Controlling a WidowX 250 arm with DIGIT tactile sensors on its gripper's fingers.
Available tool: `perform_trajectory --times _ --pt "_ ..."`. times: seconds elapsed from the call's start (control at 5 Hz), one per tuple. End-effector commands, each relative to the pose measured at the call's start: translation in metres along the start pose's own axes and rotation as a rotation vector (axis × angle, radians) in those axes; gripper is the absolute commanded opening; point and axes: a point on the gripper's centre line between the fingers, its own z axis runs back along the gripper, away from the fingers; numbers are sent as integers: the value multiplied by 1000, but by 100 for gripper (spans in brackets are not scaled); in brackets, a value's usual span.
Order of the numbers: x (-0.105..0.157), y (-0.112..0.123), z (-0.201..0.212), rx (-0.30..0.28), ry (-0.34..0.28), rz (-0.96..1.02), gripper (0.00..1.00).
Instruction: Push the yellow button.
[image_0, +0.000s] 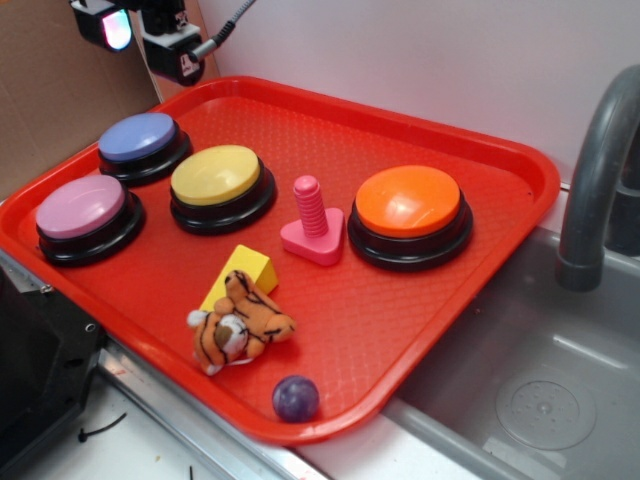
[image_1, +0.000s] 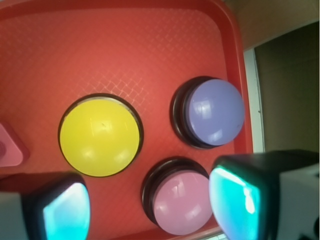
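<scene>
On red textured plastic tray (image_0: 480, 240), domed yellow round button (image_0: 215, 175) sits untouched; gripper (image_1: 150, 205) hangs wide apart above.

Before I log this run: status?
Pincer open, above the tray, holding nothing. Yellow button unpressed, untouched. Nothing in the way.

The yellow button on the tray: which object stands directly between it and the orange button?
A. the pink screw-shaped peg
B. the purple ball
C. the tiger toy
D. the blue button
A: in the exterior view, the pink screw-shaped peg stands upright between the yellow button and the orange button, while the other listed objects lie elsewhere on the tray.
</scene>
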Motion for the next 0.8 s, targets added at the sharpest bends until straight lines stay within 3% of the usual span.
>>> perform_trajectory --times 0.0,0.6 --pt "3 4 23 14 -62 20 100" --pt "-3 12 33 -8 -97 69 100"
